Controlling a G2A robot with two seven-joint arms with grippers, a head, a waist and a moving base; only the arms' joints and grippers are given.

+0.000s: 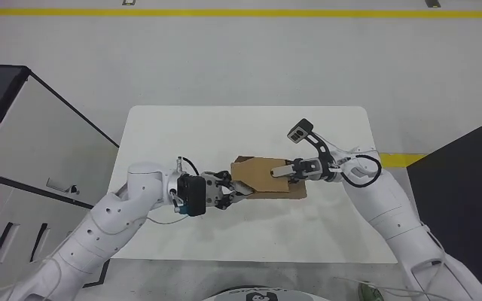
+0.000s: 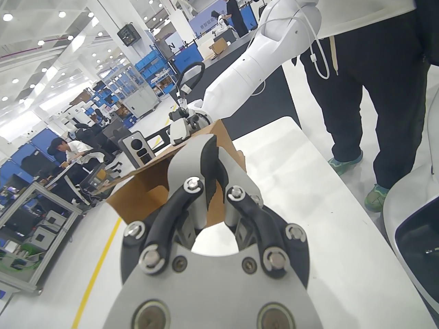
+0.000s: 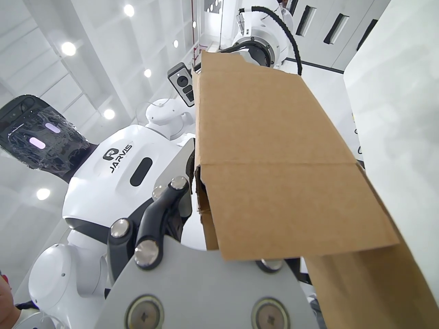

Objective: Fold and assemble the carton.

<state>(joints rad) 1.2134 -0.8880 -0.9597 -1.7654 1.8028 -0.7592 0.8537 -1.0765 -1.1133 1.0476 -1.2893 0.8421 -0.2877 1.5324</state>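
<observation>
On one white table (image 1: 248,233), the left gripper (image 1: 228,190) pinches the left corner of one brown carton (image 1: 260,177) at mid-table, while the right gripper (image 1: 282,171) clamps its top panel. Grey floor (image 1: 226,68) and one yellow line (image 1: 241,12) lie beyond.

Plain brown cardboard carton (image 1: 260,179), partly opened into a hollow tube. End flaps unfolded along their creases. On its side, mid-table (image 1: 226,128).

Bright, even overhead light from round ceiling lamps (image 3: 68,48), soft shadows, fisheye bending at wrist-view edges.
</observation>
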